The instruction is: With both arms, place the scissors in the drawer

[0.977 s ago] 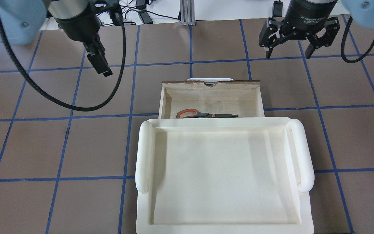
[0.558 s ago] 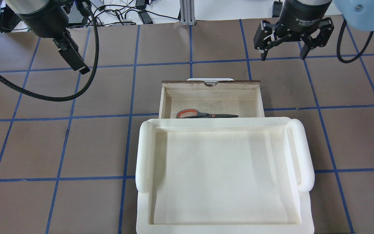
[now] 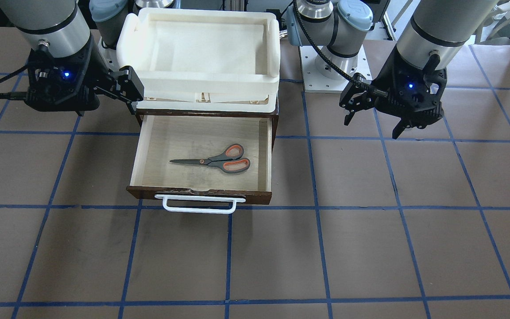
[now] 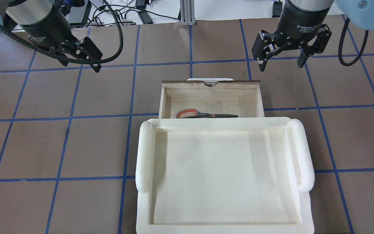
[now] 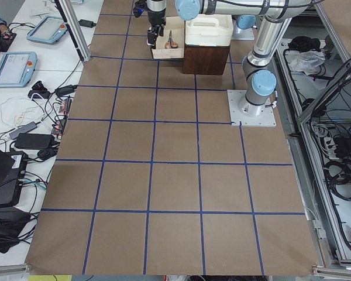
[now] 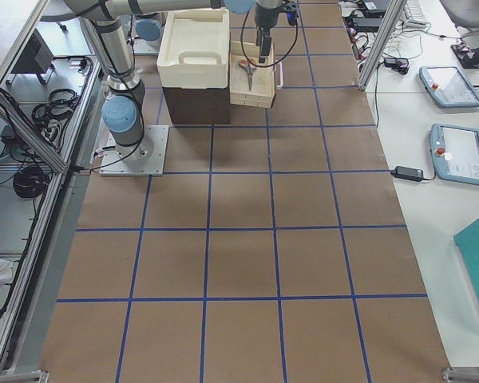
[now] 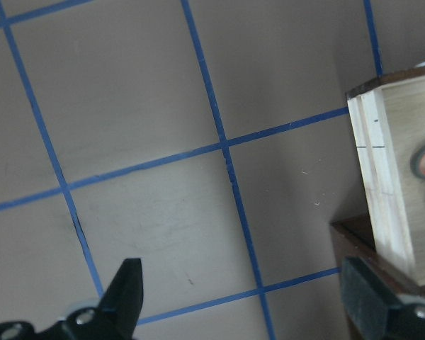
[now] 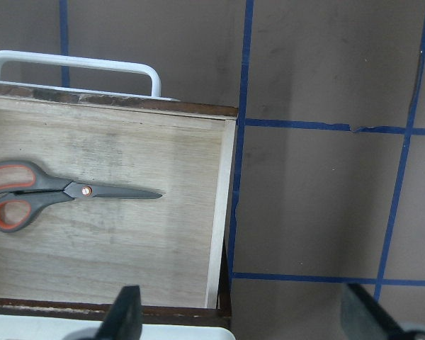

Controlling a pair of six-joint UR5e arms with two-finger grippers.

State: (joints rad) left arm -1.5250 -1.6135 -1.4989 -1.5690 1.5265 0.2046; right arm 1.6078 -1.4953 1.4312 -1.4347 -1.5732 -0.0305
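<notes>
The scissors (image 3: 215, 160) lie flat inside the open drawer (image 3: 202, 193), handles toward my left. They also show in the overhead view (image 4: 206, 114) and the right wrist view (image 8: 57, 195). The drawer (image 4: 162, 97) has a white bar handle (image 3: 197, 206) on its front. My left gripper (image 4: 80, 64) is open and empty above the table, beyond and left of the drawer; it also shows in the front view (image 3: 373, 126). My right gripper (image 4: 281, 65) is open and empty, beyond the drawer's right corner (image 3: 104, 104).
A white foam tray (image 4: 144, 156) sits on top of the dark cabinet that holds the drawer, and also shows in the front view (image 3: 272, 40). The table is brown with a blue tape grid. Cables and screens lie past the far edge.
My left gripper has swung left and back and turned, so both fingers now show. My right gripper has shifted slightly left. The scissors and drawer have not moved.
</notes>
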